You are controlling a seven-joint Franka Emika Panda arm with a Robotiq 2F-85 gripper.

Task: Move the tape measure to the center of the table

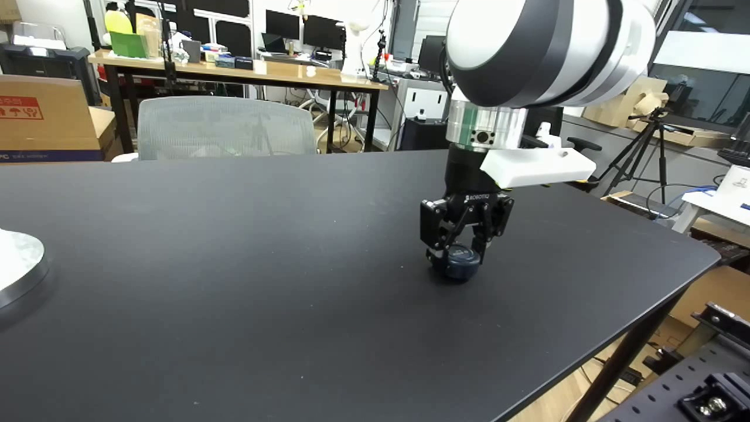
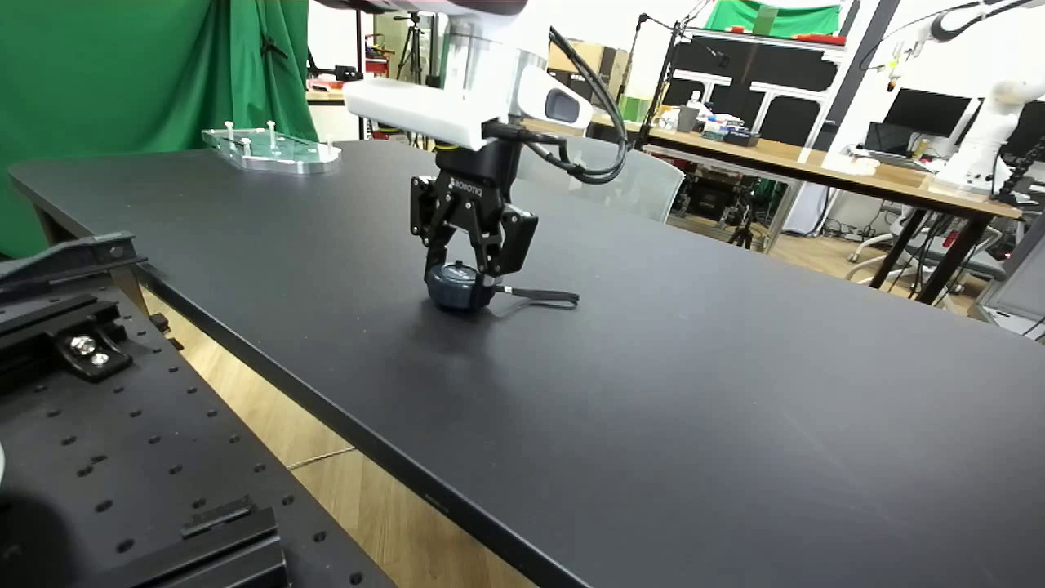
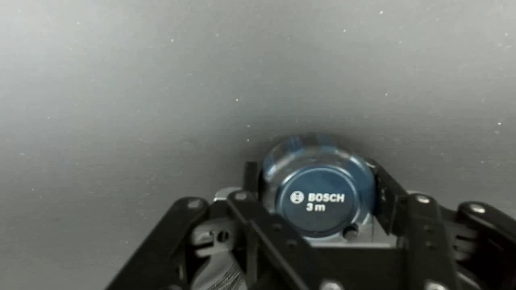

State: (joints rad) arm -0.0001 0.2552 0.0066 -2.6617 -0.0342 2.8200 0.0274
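The tape measure (image 1: 462, 264) is a small round dark blue case. It also shows in an exterior view (image 2: 454, 287) with a dark strap trailing over the tabletop. In the wrist view its face (image 3: 318, 201) reads BOSCH 3 m. My gripper (image 1: 458, 258) points down with a finger on each side of the case, also seen in an exterior view (image 2: 461, 286). In the wrist view the fingers (image 3: 316, 181) press against both sides of it. The case is at or just above the black table (image 1: 234, 264); I cannot tell which. Its underside is hidden.
A pale round plate (image 1: 20, 266) stands at the table's far end from the gripper. A clear plate with pegs (image 2: 273, 151) lies near a table edge. A perforated black platform (image 2: 163, 433) adjoins the table's side across a gap. A grey chair (image 1: 228, 126) stands behind.
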